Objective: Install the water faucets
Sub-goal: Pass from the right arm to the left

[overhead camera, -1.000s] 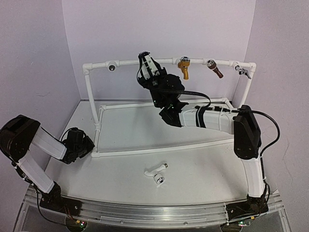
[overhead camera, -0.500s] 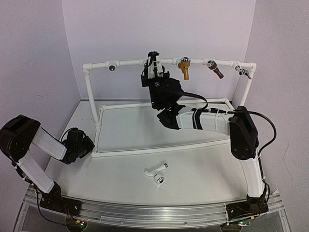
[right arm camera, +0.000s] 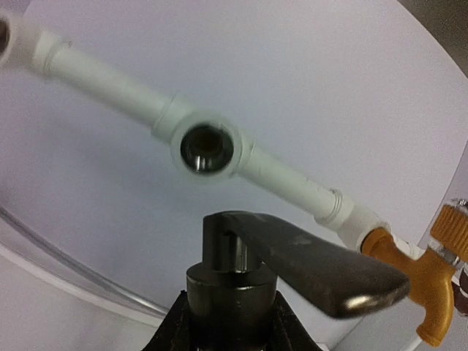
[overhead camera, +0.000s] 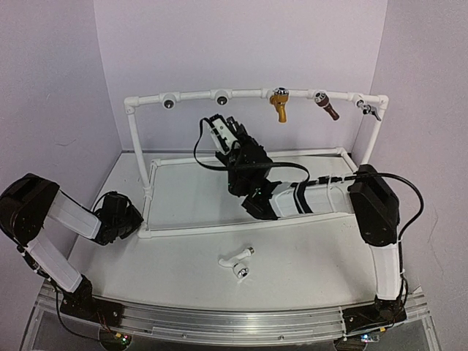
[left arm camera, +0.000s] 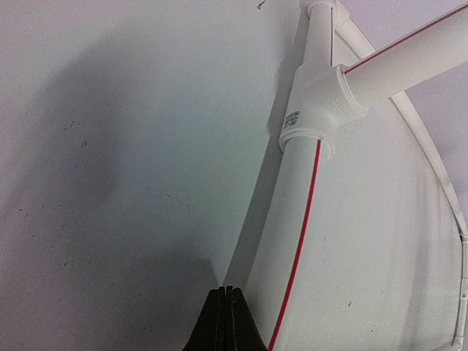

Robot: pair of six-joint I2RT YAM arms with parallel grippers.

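Taps, 5: dark tap (right arm camera: 230, 281), white tap (overhead camera: 236, 257), gold tap (overhead camera: 279, 104), brown tap (overhead camera: 327, 106), grey tap (overhead camera: 371, 110). Open sockets (right arm camera: 207, 148), 2.

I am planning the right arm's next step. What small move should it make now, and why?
Probably advance the right end effector up toward the open socket on the top pipe. It grips the dark faucet, whose end sits just below that empty fitting with a gap between them; the gold-yellow tap already occupies the neighbouring fitting.

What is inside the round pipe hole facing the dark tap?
The hole shows a brownish inner ring and no tap; deeper in is too dark to see.
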